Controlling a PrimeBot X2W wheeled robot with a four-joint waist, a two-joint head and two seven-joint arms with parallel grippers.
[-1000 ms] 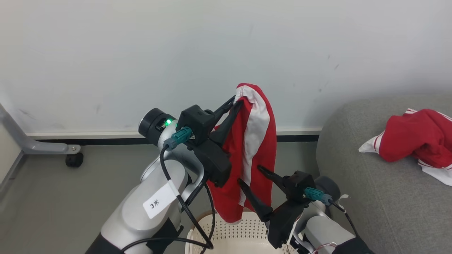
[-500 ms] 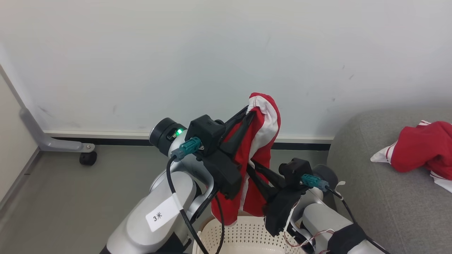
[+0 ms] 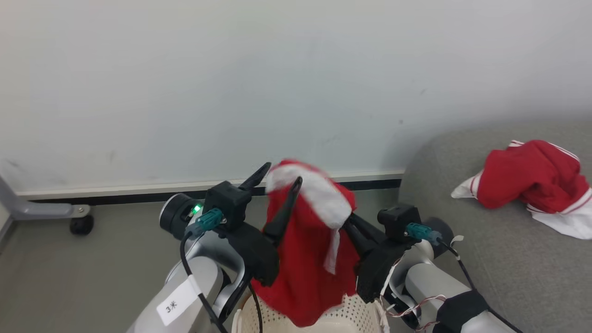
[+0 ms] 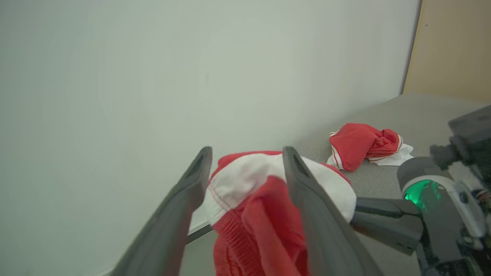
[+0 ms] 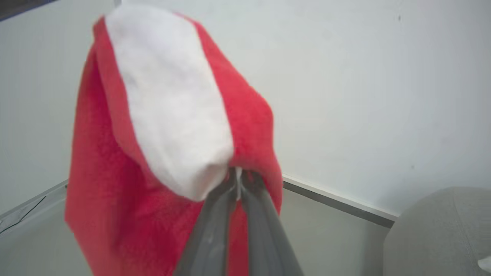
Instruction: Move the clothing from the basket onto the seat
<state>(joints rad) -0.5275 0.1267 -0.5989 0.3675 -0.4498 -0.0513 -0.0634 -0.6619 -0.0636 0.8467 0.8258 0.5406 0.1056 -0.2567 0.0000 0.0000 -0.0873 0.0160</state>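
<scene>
While the basket (image 3: 358,311) shows at the bottom edge of the head view, between the two forearms, everything else can be placed from it. Far left of the basket, a grey metal leg on a black caster (image 3: 82,224) stands on the floor against the wall (image 3: 277,83). Just up and left of the basket, the left gripper (image 3: 284,172) has its fingers spread wide and clamps nothing. In its wrist view (image 4: 247,151) the white band of the red-and-white garment (image 4: 264,214) lies between the two fingers and passes behind one of them.

That garment (image 3: 305,259) hangs straight above the basket. Its lower edge overlaps the rim in the head view, and whether it touches cannot be told. Just up and right of the basket, the right gripper (image 3: 350,221) is pinched tight on the garment. In its wrist view (image 5: 238,177) the fingers press together with the cloth (image 5: 168,96) bunched over their tips.

Well right of the basket lies the grey sofa (image 3: 485,259), with a second red garment (image 3: 532,178) crumpled on its seat.
</scene>
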